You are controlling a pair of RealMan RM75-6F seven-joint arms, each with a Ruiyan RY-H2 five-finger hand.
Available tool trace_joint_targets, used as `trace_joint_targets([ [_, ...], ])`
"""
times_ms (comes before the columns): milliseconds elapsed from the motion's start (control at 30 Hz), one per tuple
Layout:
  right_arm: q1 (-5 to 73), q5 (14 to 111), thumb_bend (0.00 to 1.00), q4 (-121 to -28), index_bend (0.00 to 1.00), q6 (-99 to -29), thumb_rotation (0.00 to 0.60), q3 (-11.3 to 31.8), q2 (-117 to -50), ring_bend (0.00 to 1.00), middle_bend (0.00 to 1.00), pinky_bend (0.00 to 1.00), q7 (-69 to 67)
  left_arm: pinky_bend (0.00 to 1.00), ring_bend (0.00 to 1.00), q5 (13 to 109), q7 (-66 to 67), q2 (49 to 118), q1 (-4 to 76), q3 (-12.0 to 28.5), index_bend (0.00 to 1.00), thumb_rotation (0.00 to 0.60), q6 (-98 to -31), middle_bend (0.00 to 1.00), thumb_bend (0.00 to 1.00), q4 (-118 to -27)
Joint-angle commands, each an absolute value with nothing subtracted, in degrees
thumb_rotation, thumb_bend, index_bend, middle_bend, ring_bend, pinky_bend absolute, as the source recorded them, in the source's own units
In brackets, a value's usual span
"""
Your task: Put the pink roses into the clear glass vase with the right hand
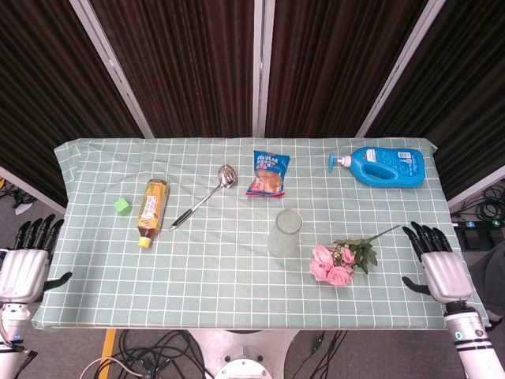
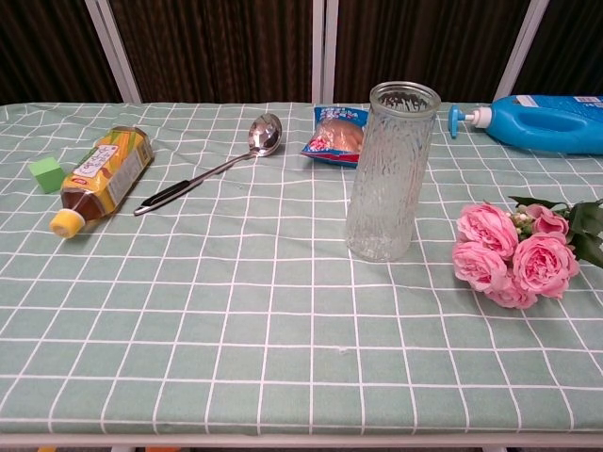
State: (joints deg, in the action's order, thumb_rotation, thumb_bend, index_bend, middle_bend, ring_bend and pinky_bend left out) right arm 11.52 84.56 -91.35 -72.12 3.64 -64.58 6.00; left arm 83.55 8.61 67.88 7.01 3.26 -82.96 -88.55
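The pink roses (image 1: pixel 332 264) (image 2: pixel 512 252) lie flat on the checked tablecloth, blooms toward the vase, green stem pointing right and back. The clear glass vase (image 1: pixel 285 233) (image 2: pixel 390 171) stands upright and empty just left of the blooms. In the head view my right hand (image 1: pixel 440 272) hovers over the table's right edge, fingers spread and holding nothing, a short way right of the stem. My left hand (image 1: pixel 24 268) hangs off the table's left edge with fingers apart and nothing in it. Neither hand shows in the chest view.
A blue detergent bottle (image 1: pixel 387 166) lies at the back right. A snack packet (image 1: pixel 267 174), a metal ladle (image 1: pixel 203 197), a lying tea bottle (image 1: pixel 152 207) and a small green cube (image 1: pixel 121 205) are spread across the back and left of the table (image 1: pixel 197 276).
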Motion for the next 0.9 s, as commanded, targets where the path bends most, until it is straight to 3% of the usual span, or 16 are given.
trace_joint_targets([
  [33,15.71,86.43,0.06,-88.92,0.0,-68.27,0.6,4.62,-64.75,0.0,0.0,0.0,6.37,0.02,0.0,83.67,8.8,68.07,7.23,3.34,0.05,0.6,-82.88,0.0,0.0,-88.16],
  [267,22.95,86.56,0.01,-86.69,0.0,-58.09,0.6,4.49,-66.48,0.0,0.0,0.0,9.03,0.02,0.0,83.43,9.23,68.5,7.26,3.09,0.05,0.6,-82.57,0.0,0.0,-87.02],
  [900,30.33,79.01,0.0,-90.51,0.0,-47.59,0.6,2.91,-73.24,0.0,0.0,0.0,22.44,0.02,0.0,82.78,7.18,68.28,7.25,3.04,0.05,0.6,-82.01,0.0,0.0,-84.8],
])
